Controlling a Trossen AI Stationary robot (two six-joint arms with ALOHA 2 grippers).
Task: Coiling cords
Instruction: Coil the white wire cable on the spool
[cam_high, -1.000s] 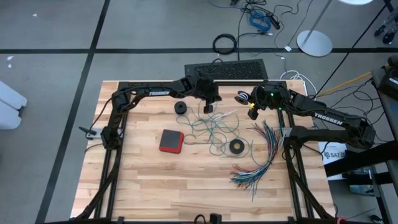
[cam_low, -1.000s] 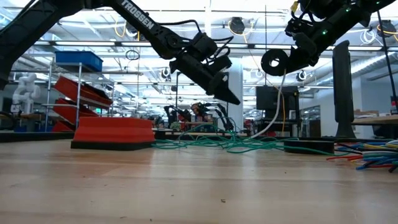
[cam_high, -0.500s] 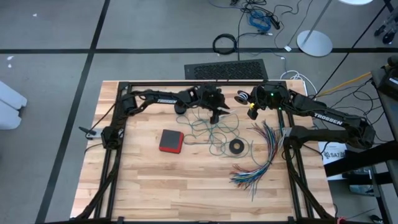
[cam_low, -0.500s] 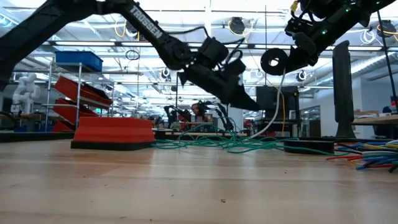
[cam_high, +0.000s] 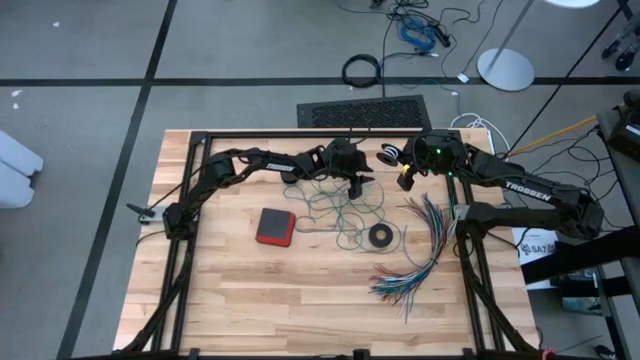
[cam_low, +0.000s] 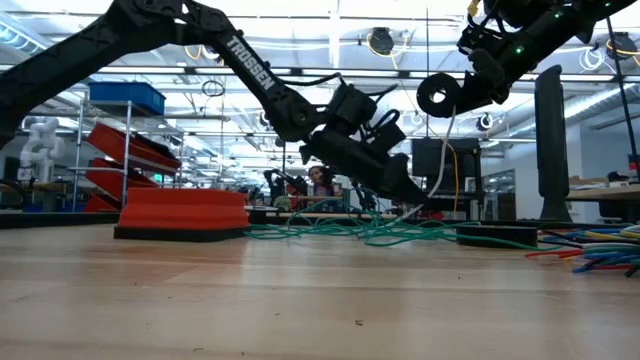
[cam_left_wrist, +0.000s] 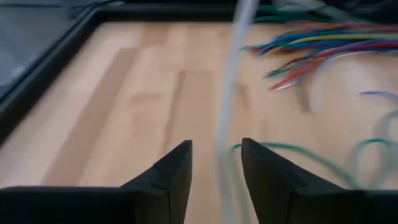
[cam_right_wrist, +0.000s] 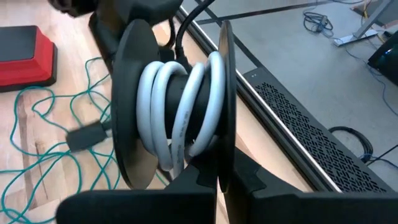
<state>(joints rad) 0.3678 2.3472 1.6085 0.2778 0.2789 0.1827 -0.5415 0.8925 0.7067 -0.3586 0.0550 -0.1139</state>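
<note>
The white cord (cam_low: 437, 165) is wound on a small black spool (cam_right_wrist: 174, 99) and hangs from it down to the table. My right gripper (cam_high: 400, 160) is shut on the spool above the table's far right. My left gripper (cam_left_wrist: 216, 158) is open and slants down close over the table. The white cord (cam_left_wrist: 229, 118) runs between its fingers, and I cannot tell whether it touches them. The teal-green cord (cam_high: 340, 208) lies in a loose tangle on the wood just near of the left gripper (cam_high: 357, 187). My right gripper pinches the rim of one of the spool's two flanges (cam_right_wrist: 224, 134) between its two fingers. The spool is lifted clear of the table with its axis about level. Several turns of white cord (cam_right_wrist: 186, 112) sit on the hub, and the free length hangs below.
A red box (cam_high: 275, 227) lies left of the tangle. A black ring (cam_high: 380, 236) and a fan of multicoloured wires (cam_high: 420, 250) lie to its right. A black round piece (cam_high: 291, 172) sits by the left arm. A black perforated panel lies beyond the far edge.
My left gripper has come down and moved toward the table's right edge, up to the hanging white cord. It has tipped up nearer to level and opened. My right gripper and the spool have kept still.
</note>
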